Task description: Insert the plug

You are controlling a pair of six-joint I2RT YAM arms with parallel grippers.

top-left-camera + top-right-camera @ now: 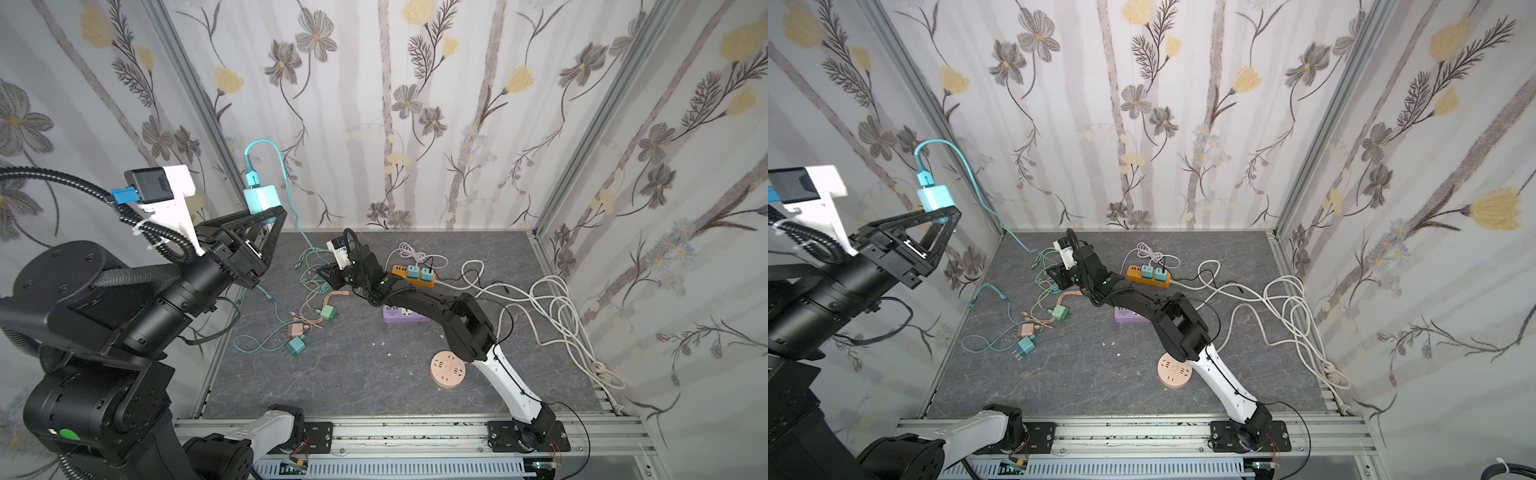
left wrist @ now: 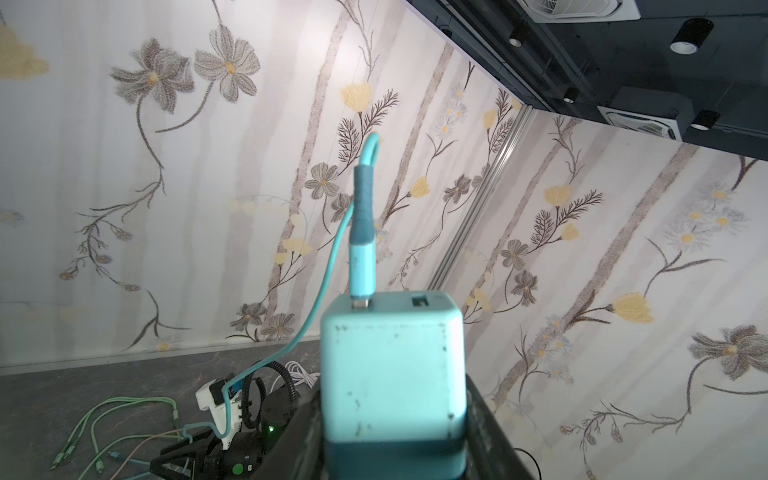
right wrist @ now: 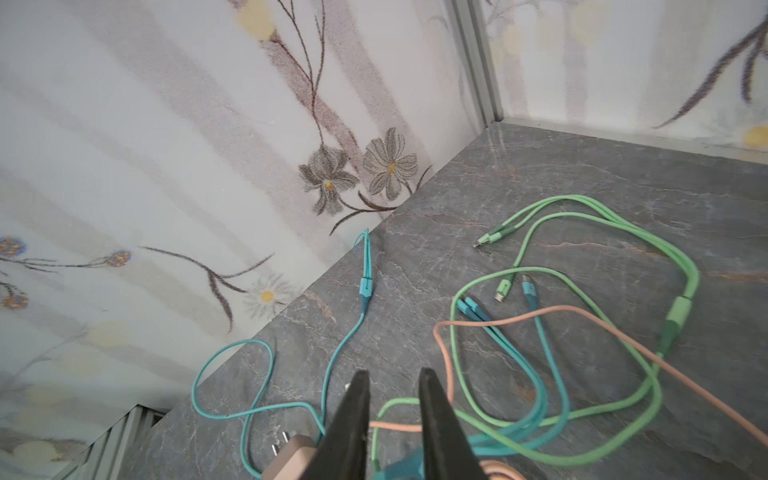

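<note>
The plug (image 1: 262,198) (image 1: 934,199) is a pale teal cube with a teal cable (image 2: 361,216) in its top. My left gripper (image 1: 270,214) (image 1: 942,217) is shut on it, high up by the left wall. In the left wrist view the plug (image 2: 392,374) fills the space between the dark fingers (image 2: 486,415). The cable drops to the table's back left, where my right gripper (image 1: 326,276) (image 1: 1054,276) hangs low. In the right wrist view that gripper (image 3: 392,374) shows a narrow gap with a blurred teal cable (image 3: 401,467) deep between the fingers.
An orange power strip (image 1: 415,277) with two teal plugs stands at the back, a purple strip (image 1: 399,314) lies under the right arm, and a round tan socket (image 1: 448,369) sits nearer. Loose green (image 1: 328,311), pink (image 1: 296,330) and teal (image 1: 296,347) plugs trail tangled cables. White cords (image 1: 552,307) coil at the right.
</note>
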